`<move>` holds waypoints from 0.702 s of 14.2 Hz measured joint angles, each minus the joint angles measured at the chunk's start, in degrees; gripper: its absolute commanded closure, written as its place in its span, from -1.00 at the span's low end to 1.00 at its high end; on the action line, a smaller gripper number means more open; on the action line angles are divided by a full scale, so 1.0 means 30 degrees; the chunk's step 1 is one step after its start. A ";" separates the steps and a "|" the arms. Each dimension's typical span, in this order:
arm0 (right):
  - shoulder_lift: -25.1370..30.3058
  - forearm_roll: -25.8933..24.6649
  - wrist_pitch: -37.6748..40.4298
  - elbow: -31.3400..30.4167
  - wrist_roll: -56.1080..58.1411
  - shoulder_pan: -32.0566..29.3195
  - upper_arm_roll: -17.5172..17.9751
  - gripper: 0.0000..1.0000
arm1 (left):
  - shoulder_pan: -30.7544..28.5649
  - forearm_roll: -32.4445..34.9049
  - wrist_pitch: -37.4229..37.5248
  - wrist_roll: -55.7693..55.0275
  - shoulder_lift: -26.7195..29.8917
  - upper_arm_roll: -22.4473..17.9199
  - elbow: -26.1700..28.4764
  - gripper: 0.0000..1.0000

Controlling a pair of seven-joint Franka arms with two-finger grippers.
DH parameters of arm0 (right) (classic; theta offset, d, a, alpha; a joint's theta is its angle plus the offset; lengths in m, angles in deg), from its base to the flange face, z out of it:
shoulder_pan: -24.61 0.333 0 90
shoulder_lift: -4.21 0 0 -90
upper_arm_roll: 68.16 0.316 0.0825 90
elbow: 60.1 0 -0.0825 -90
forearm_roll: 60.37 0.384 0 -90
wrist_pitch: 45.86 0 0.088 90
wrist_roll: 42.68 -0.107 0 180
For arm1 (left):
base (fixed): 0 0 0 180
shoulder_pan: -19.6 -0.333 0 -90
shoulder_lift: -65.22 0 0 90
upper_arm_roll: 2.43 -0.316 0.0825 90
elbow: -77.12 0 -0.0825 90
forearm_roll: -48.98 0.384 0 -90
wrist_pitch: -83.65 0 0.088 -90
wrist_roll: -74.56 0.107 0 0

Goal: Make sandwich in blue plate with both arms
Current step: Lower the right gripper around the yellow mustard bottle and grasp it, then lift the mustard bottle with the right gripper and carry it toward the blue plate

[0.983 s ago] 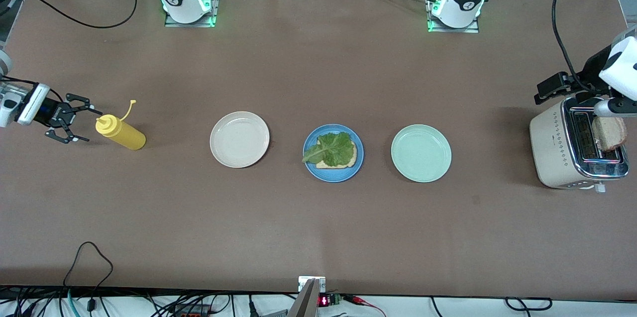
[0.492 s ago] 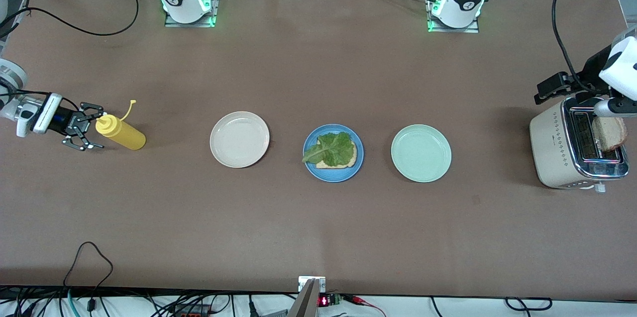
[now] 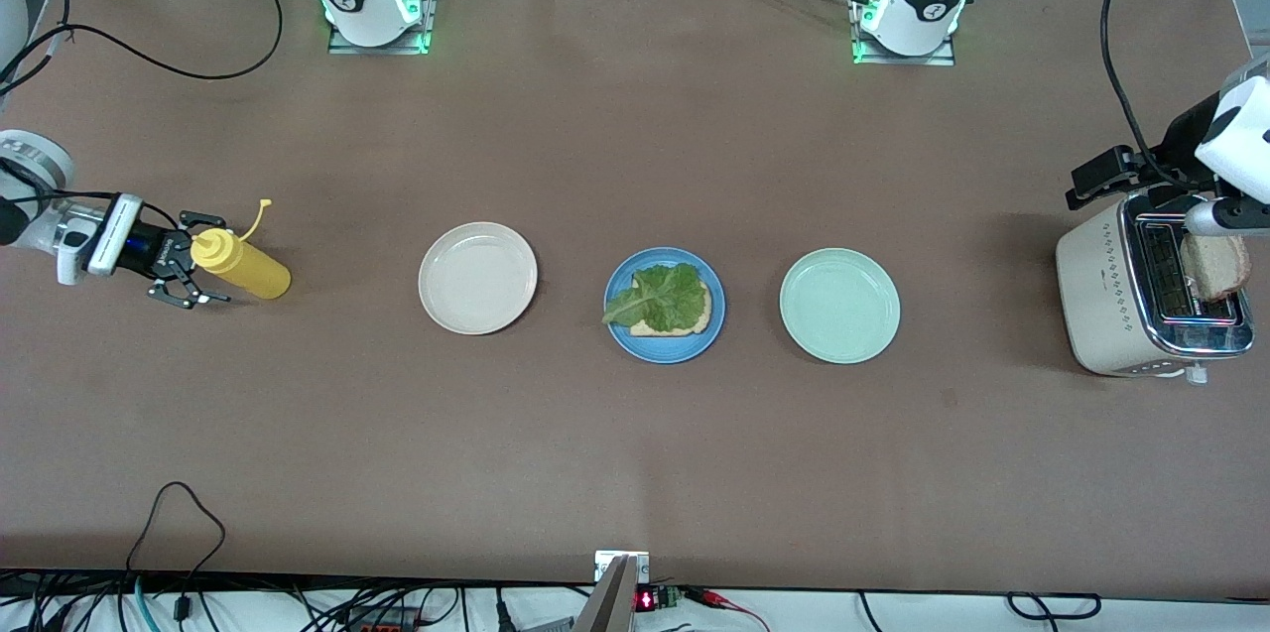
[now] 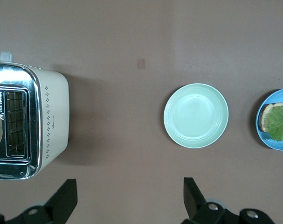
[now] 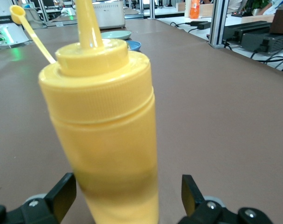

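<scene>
Three plates lie in a row across the middle of the brown table: a cream-white plate toward the right arm's end, the blue plate in the middle and a pale mint-green plate toward the left arm's end, each well apart from its neighbour. On the blue plate lies one toasted bread slice with one ruffled lettuce leaf on top of it; no second slice covers the leaf. One more bread slice stands in a slot of the single cream toaster at the left arm's end of the table. One yellow squeeze bottle stands at the right arm's end, its small cap hanging loose on a thin strap. The right gripper sits low beside the bottle with its fingers spread wide on either side of the bottle's top, not pressing on it. The left gripper hangs above the table between the toaster and the mint-green plate, its fingers spread wide with nothing between them. The right wrist view fills with the bottle's ribbed collar, nozzle and strap, which the front view shows only as a small yellow shape. The left wrist view looks straight down on the toaster's chrome top and wire slots, the mint-green plate and an edge of the blue plate, while in the front view the left gripper is hard to make out among the arm's dark parts over the toaster.
</scene>
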State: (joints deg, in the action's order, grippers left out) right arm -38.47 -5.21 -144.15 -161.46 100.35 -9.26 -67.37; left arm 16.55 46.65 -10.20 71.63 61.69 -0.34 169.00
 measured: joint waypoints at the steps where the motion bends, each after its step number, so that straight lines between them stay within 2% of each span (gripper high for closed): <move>1: -0.0117 0.0012 0.0000 0.0000 0.0000 -0.0001 0.0122 -1.00 | -0.0005 0.0000 -0.0005 0.0000 -0.0016 -0.0010 0.0000 -1.00; 4: -0.0515 0.0147 -0.0009 0.0000 0.0000 -0.0002 0.0502 -1.00 | -0.0005 0.0000 -0.0023 0.0001 -0.0020 -0.0015 -0.0004 -1.00; 5: -0.0574 0.0236 -0.0022 0.0001 0.0000 0.0000 0.0614 -0.82 | -0.0004 0.0000 -0.0025 0.0001 -0.0020 -0.0014 -0.0005 -1.00; 6: -0.0599 0.0263 -0.0041 0.0002 0.0000 0.0000 0.0698 -0.43 | -0.0004 0.0000 -0.0026 0.0001 -0.0020 -0.0014 -0.0005 -1.00; 8: -0.0600 0.0263 -0.0043 0.0004 0.0000 0.0002 0.0741 0.67 | 0.0001 0.0000 -0.0026 0.0001 -0.0028 -0.0011 -0.0005 -1.00; 9: -0.0600 0.0263 -0.0075 0.0016 0.0000 0.0008 0.0763 0.95 | 0.0005 0.0000 -0.0026 0.0001 -0.0035 -0.0006 -0.0005 -1.00; 10: -0.0599 0.0263 -0.0123 0.0030 -0.0010 0.0021 0.0784 1.00 | 0.0015 0.0000 -0.0026 0.0001 -0.0042 -0.0003 -0.0005 -1.00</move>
State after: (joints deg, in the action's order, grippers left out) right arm -40.26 -4.42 -144.52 -161.37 100.32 -9.20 -65.02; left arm 16.59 46.65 -10.28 71.63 61.57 -0.35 168.99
